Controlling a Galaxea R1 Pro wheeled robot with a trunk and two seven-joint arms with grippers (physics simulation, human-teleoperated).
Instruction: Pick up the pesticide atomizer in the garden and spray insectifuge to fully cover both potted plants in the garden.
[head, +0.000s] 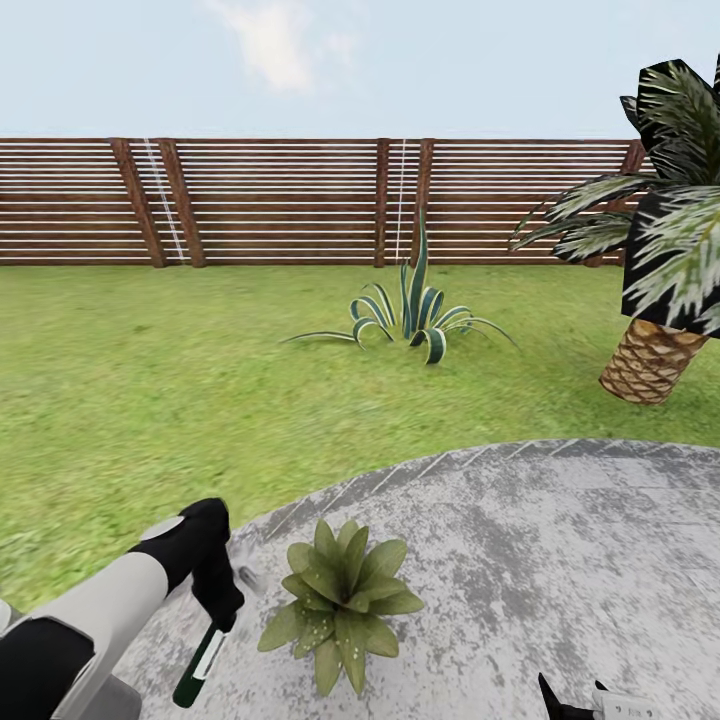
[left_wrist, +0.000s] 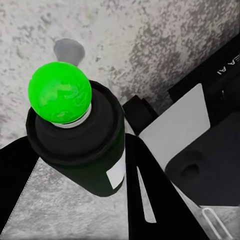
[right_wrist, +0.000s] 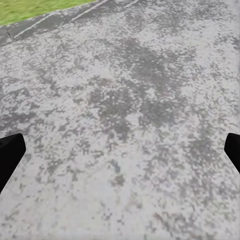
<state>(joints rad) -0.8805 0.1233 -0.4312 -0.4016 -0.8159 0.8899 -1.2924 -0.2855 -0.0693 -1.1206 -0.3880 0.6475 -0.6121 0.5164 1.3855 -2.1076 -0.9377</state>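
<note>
Left gripper (head: 215, 590): clamped on the pesticide atomizer (head: 200, 665); in the left wrist view the black fingers (left_wrist: 150, 190) sit tight on both sides of the dark bottle.
Atomizer position: held over the paved patio (head: 560, 560), near its edge, the bottle's body slanting down and toward the robot; the pale nozzle head (head: 243, 572) points toward the plant.
Left wrist detail: the pesticide atomizer (left_wrist: 80, 145) is seen end-on, with a bright green rounded cap (left_wrist: 60, 92) and a white stripe on its side.
Right gripper (head: 572, 700): idle, low over the patio; its fingertips (right_wrist: 10, 155) stand wide apart with bare paving between them.
Potted plant (head: 340, 600): one low rosette on the patio, just beside the nozzle. Pale specks show on its lower leaves; whether these are insectifuge or leaf texture cannot be told.
Second potted plant: not located from here.
Surroundings: lawn (head: 150, 380), striped agave (head: 415, 315), palm (head: 660, 290), slatted fence (head: 290, 200).
Done: pickup is complete; the atomizer is brought to the first plant.
Remaining, by judgement: full coverage of this plant is unconfirmed; the second plant must be found and sprayed.
</note>
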